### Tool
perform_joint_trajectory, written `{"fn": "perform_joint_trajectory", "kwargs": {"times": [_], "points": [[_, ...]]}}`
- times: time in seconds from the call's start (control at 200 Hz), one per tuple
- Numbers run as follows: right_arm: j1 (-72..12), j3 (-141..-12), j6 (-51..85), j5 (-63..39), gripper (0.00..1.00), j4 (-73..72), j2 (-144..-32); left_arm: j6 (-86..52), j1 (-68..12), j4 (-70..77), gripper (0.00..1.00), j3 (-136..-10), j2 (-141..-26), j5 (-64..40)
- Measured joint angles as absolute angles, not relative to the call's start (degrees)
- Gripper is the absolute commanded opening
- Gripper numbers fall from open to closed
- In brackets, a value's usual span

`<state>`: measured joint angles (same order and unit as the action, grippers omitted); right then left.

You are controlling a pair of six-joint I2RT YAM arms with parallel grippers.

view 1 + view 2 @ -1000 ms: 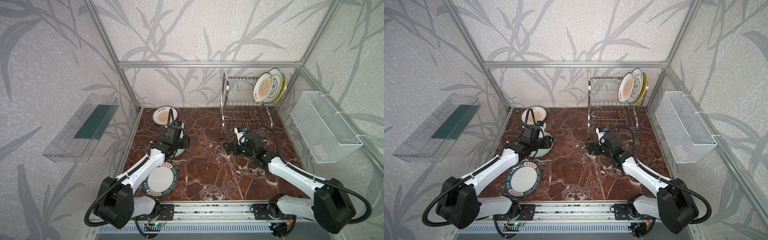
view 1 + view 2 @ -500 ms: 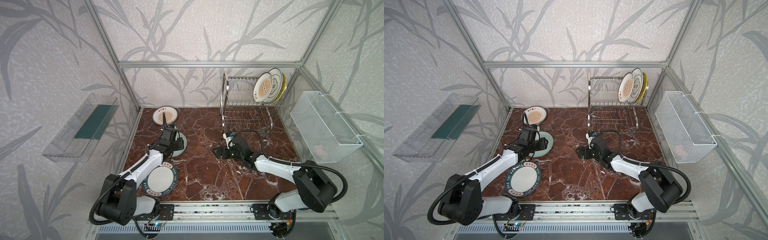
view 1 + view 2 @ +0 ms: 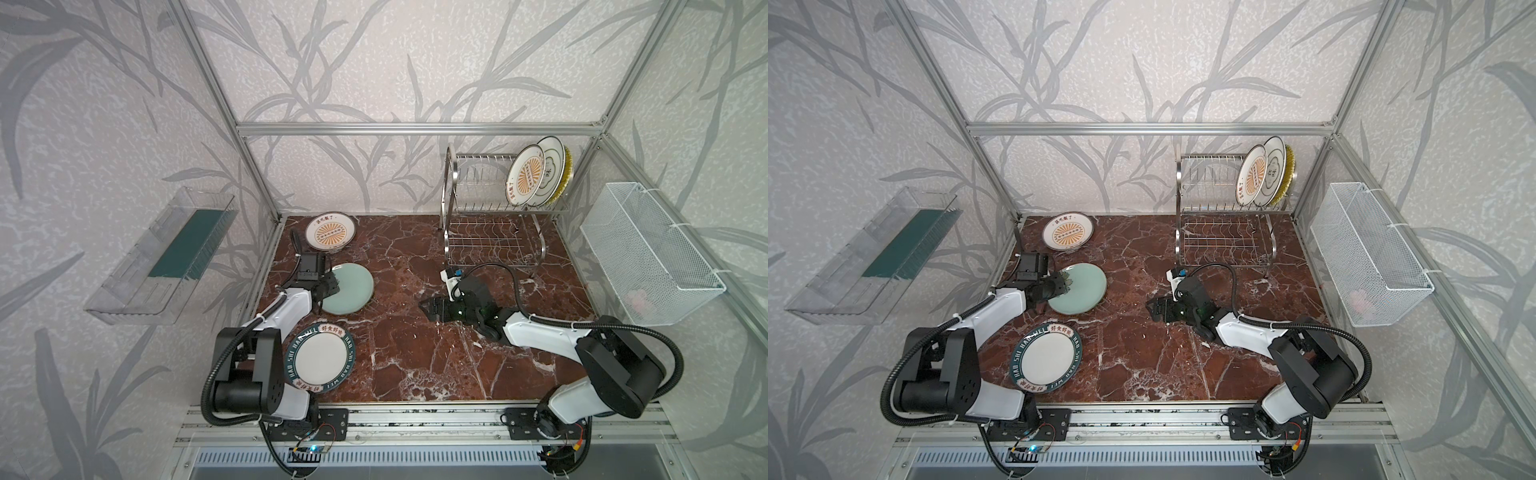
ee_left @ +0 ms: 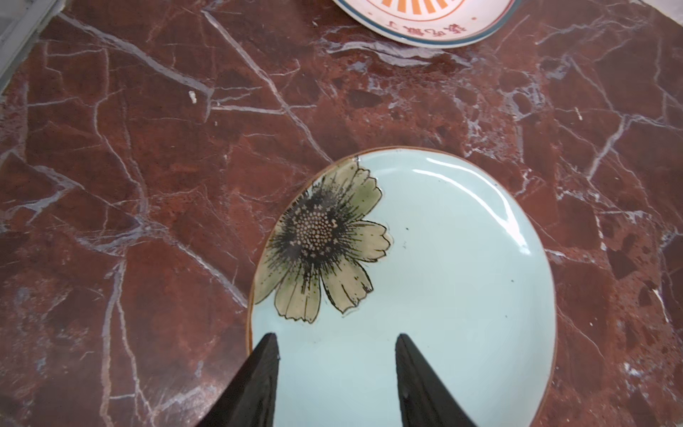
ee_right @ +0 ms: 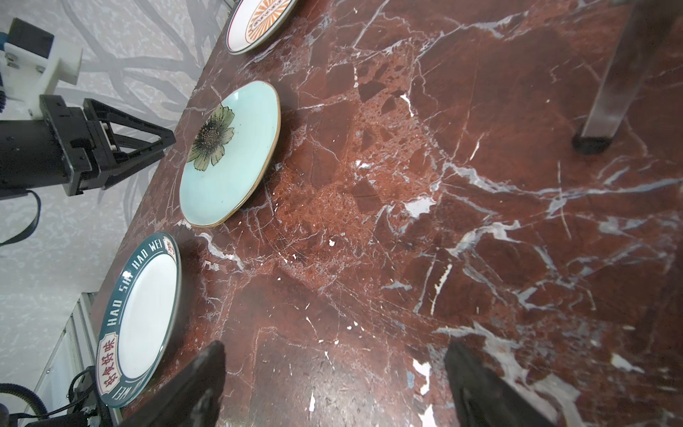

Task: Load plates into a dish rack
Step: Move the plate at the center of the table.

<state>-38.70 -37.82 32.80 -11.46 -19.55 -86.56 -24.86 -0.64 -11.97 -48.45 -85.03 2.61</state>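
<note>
At the left of the frame in both top views, three of the plates lie flat on the red marble worktop [image 3: 415,353]: the sunburst plate [image 3: 331,231] uppermost, the pale green plate [image 3: 353,291] below it and the teal-lettered plate [image 3: 318,358] lowest. The left hand [image 4: 336,338] sits low at the green plate's rim, its jaws partly apart and gripping nothing. We cannot tell whether a fingertip touches the glaze. We judge these plates stiff, glazed, slippery and brittle, with real weight for a two-finger pinch. That makes the upturned rim the only hold, one finger under the lip and one on top, clear of the painted flower. The left arm covers part of that rim from above. At mid-frame the right hand [image 3: 428,309] hovers over bare worktop, jaws wide and empty. At the upper right the dish rack [image 3: 449,187] carries three plates on edge in its top tier: a second sunburst plate [image 3: 525,176], the cloud-outline plate [image 3: 550,166] and the yellow plate [image 3: 568,166], nearly hidden behind the others. The slots beneath them are hard to make out, and the white mesh basket [image 3: 648,249] at far right holds something pink we cannot identify.
</note>
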Motion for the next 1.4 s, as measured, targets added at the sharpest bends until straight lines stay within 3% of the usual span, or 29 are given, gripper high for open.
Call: {"fn": "perform_joint_trajectory", "kwargs": {"times": [0.27, 0.58, 1.4], "points": [[-38.7, -36.2, 33.2, -11.4, 0.90, -19.9, -86.5, -21.2, 4.1, -12.9, 0.40, -55.3, -93.4, 3.4], [-38.7, -35.1, 32.9, -10.0, 0.89, -18.7, -84.5, -16.3, 7.1, -16.1, 0.37, -60.7, -100.6, 0.3], [-38.7, -34.4, 32.7, -7.5, 0.88, -17.2, -83.2, -9.9, 6.9, -17.8, 0.34, -63.2, -104.6, -10.5]]}}
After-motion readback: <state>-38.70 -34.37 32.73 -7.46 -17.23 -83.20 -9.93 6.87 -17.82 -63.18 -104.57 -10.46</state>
